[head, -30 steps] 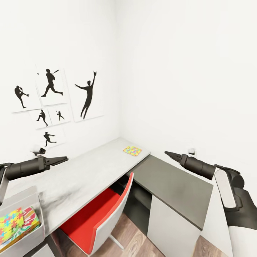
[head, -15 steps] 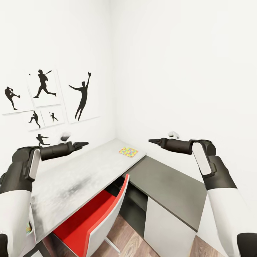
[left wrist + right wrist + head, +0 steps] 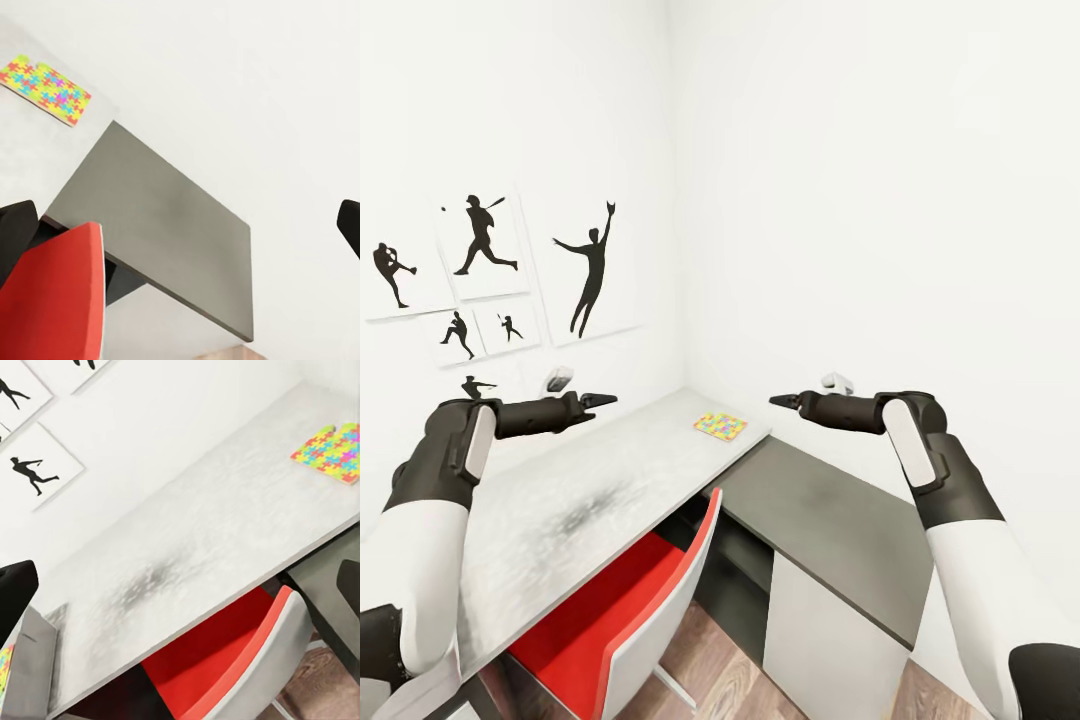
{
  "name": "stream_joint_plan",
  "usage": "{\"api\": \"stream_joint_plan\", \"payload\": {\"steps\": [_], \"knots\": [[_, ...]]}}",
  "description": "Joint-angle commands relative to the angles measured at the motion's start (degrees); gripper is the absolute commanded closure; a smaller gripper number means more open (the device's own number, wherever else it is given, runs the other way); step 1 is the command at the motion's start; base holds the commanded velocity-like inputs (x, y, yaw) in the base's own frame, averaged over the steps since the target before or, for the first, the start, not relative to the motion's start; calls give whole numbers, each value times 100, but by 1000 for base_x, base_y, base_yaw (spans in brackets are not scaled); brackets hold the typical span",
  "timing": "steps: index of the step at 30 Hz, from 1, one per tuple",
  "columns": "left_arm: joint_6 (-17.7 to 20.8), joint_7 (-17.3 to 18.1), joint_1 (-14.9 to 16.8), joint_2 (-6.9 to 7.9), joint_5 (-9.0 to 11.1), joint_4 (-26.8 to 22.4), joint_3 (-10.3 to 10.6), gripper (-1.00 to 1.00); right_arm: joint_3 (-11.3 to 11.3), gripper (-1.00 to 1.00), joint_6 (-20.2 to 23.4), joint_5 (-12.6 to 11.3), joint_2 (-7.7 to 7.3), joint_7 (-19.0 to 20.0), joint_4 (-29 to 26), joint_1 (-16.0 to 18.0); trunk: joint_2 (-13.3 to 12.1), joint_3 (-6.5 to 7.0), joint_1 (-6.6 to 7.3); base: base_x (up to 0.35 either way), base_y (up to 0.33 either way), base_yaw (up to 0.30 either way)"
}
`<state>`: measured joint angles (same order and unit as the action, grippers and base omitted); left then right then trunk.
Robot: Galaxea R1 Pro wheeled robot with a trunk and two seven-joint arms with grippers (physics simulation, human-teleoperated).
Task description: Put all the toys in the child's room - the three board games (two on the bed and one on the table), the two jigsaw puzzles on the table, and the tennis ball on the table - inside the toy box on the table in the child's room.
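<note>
The robot is facing the corner of the table [image 3: 610, 470], both arms lifting clear above its top, likely a carrying posture so they clear the edge while it positions itself. One jigsaw puzzle [image 3: 720, 426] is lying flat at the far end of the table's light section, just beside the step down to the dark section [image 3: 830, 520], well apart from both arms. The left gripper [image 3: 600, 400] and the right gripper [image 3: 785, 401] are both empty; each wrist view is showing fingertips at opposite picture edges, so the fingers are standing spread. A corner of the toy box [image 3: 34, 660] is showing at the table's near end. A red chair [image 3: 640, 590] is sitting tucked under the table.
</note>
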<state>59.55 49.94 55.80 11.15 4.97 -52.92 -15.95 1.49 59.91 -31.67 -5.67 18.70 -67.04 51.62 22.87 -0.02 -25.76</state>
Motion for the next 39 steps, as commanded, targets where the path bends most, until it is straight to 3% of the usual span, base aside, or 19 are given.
{"api": "stream_joint_plan", "payload": {"steps": [1, 10, 19, 30, 39], "knots": [[45, -18, 5, 4, 43, 9, -10, -100, 5, -100, 9, 59, -2, 52, -3, 0, 4, -3, -2, 0, 0, 0], [45, -36, 17, 25, 58, 34, -57, -100, 46, -100, 9, 67, -2, 23, -1, -23, 4, -3, -2, 0, -22, 0], [45, -37, 16, 27, 49, 36, -61, -100, 55, -100, 9, 77, 2, 12, -3, -29, 4, -3, -2, 0, -246, 46], [45, -37, 19, 27, 56, 36, -64, -100, 263, -100, 9, 99, 5, 5, -2, -22, 4, -3, -2, 63, -276, 248], [45, -37, 19, 27, 56, 36, -66, -100, 306, -100, 9, 104, 0, 2, -1, -19, 4, -3, -2, 219, -68, 287]]}}
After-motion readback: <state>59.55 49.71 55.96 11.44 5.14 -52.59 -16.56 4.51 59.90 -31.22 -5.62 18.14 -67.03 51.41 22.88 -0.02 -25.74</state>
